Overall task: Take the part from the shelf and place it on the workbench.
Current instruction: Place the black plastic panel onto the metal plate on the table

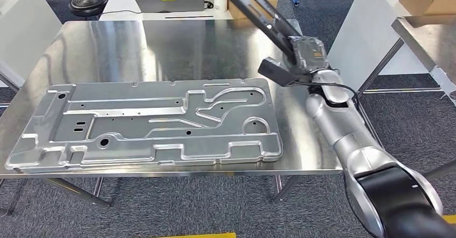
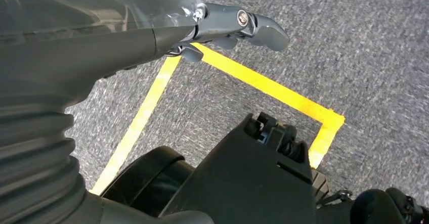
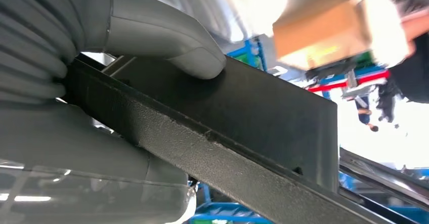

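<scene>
Gripping the dark part [image 1: 253, 4] in the right hand [image 1: 293, 60], long axis slanting up beyond it, table [image 1: 161, 39] below; left hand [image 2: 222, 27] hanging empty, fingers loosely open.

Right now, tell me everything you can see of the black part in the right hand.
The black part is a long, flat, dark piece with a matte, slightly grainy surface, maybe plastic or coated metal. The right wrist view shows a broad flat face and a raised edge along its length. The right hand grips it near its lower end, the thumb pressed on the flat face. It is tilted, rising away from the hand, held in the air above the far right corner of the steel workbench, not touching it.
</scene>
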Controlling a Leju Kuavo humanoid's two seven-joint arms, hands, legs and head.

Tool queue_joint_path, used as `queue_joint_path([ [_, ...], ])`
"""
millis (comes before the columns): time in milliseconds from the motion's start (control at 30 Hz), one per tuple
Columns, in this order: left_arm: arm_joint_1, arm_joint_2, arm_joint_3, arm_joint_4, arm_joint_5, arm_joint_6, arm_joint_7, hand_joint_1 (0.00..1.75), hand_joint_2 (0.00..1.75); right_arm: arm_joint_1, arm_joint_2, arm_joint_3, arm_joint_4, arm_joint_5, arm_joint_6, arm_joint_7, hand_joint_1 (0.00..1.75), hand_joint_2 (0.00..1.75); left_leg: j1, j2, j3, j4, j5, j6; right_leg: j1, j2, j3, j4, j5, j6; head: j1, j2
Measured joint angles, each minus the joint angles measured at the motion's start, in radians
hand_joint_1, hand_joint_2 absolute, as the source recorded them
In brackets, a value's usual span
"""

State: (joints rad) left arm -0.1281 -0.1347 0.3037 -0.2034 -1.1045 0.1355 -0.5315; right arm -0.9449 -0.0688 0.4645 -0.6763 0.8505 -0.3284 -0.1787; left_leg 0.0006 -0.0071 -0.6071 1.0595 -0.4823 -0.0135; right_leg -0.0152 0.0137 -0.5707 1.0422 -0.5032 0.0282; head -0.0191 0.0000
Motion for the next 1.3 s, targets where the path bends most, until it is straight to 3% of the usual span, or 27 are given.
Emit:
queue_joint_path([
  [267,-0.032,0.000,-0.020,-0.004,0.005,-0.018,-0.004,0.00,1.75,-0.023,0.170,0.090,0.127,0.038,-0.013,-0.011,1.68,1.75,0.003,-0.001,0.000,-0.001,0.001,-0.001,0.002,-0.001,0.000,0.000,-0.001,-0.001,-0.002,0.000],
  [567,-0.032,-0.003,-0.027,-0.004,0.020,-0.038,0.105,0.00,1.75,-0.016,0.234,0.119,0.141,0.002,-0.020,-0.037,1.68,1.75,0.002,-0.001,-0.001,-0.001,0.001,-0.001,0.001,-0.001,-0.001,0.000,-0.001,-0.001,0.000,0.000],
  [967,-0.031,-0.002,-0.025,-0.004,0.067,-0.061,0.167,0.00,1.75,-0.004,0.194,0.114,0.119,-0.074,-0.015,-0.056,1.68,1.75,0.002,-0.001,0.000,-0.001,0.001,-0.001,0.001,-0.001,-0.001,0.000,-0.001,-0.001,0.000,0.000],
  [1300,-0.012,0.000,-0.009,-0.004,0.098,-0.041,0.166,0.00,1.75,0.012,0.045,0.036,-0.032,-0.275,0.095,-0.064,1.68,1.75,0.000,-0.001,-0.001,-0.001,0.000,-0.001,-0.001,-0.001,-0.001,0.000,-0.001,-0.001,0.002,0.000],
])
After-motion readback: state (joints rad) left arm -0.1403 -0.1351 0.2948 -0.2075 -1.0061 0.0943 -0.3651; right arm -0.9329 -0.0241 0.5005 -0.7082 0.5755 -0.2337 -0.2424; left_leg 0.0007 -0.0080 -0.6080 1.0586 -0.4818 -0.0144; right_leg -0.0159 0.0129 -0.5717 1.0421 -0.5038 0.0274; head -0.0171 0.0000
